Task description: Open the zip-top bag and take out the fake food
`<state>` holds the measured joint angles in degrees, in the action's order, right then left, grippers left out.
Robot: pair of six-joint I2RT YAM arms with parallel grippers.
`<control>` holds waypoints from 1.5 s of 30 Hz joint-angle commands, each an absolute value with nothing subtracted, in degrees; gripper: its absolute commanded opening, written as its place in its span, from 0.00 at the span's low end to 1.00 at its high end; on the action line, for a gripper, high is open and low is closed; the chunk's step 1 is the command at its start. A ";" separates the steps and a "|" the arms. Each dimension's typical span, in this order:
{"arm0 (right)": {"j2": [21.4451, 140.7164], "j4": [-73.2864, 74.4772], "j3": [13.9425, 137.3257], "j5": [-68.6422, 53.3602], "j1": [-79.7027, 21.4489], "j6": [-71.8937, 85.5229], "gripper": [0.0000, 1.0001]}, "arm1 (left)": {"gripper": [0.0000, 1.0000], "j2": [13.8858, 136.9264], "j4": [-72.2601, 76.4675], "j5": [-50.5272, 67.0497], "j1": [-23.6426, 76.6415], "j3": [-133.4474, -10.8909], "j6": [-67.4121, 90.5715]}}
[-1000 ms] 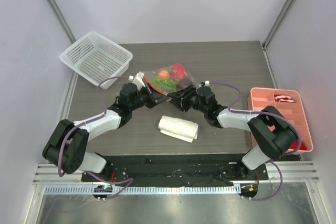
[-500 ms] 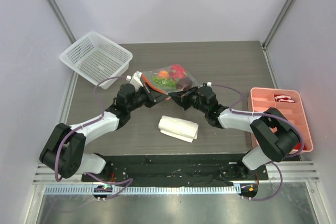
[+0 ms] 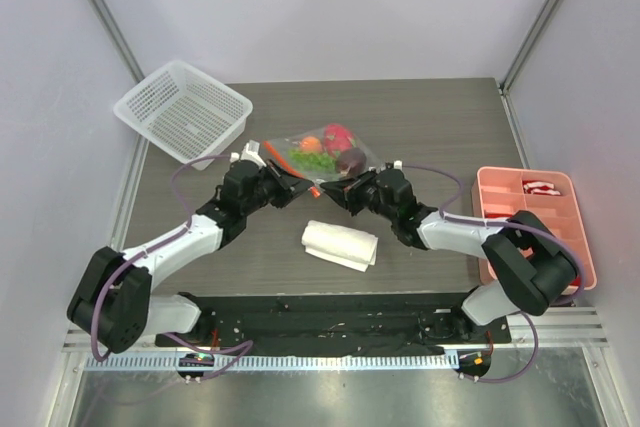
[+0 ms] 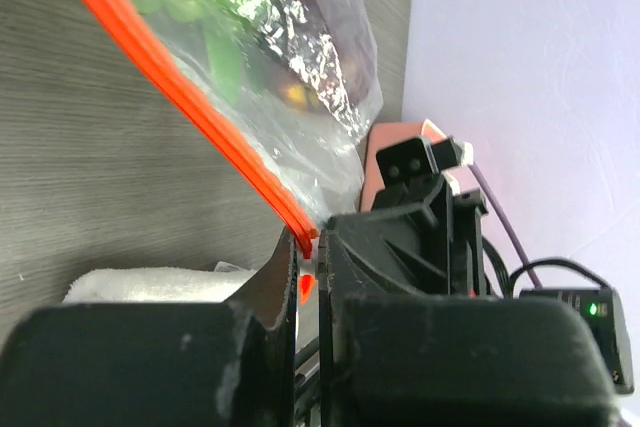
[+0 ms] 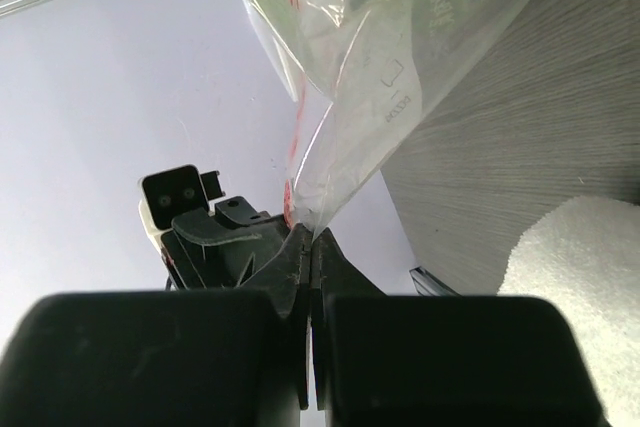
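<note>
zip-top bag | clear (crinkled), orange-red zipper along near edge; fake food | inside, mid-table

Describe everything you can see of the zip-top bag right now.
The zip-top bag is clear, crinkly plastic with an orange-red zipper strip along its near edge, seemingly sealed. Inside show fake food pieces: red-pink, orange, green, dark purple. It sits just beyond the folded white cloth. The left gripper has its jaws shut on the strip's end; the right gripper pinches the clear film beside it.
</note>
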<state>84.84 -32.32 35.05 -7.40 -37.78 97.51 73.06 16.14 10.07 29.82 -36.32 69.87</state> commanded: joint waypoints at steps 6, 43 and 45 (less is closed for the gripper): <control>74.80 -25.94 32.43 -8.53 -33.85 93.17 0.01 | 0.00 71.37 7.13 -2.81 19.96 -37.09 70.85; 81.47 -34.10 37.35 -14.77 -31.82 93.25 0.01 | 0.58 62.68 1.28 12.46 9.40 -38.19 52.81; 81.47 -34.19 37.88 -14.50 -31.73 93.43 0.01 | 0.64 60.39 5.60 18.00 12.72 -34.65 55.80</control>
<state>81.43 -30.15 34.83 -14.31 -32.01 92.23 65.06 -2.63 7.60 8.54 -40.88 52.64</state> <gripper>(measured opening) 0.016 0.587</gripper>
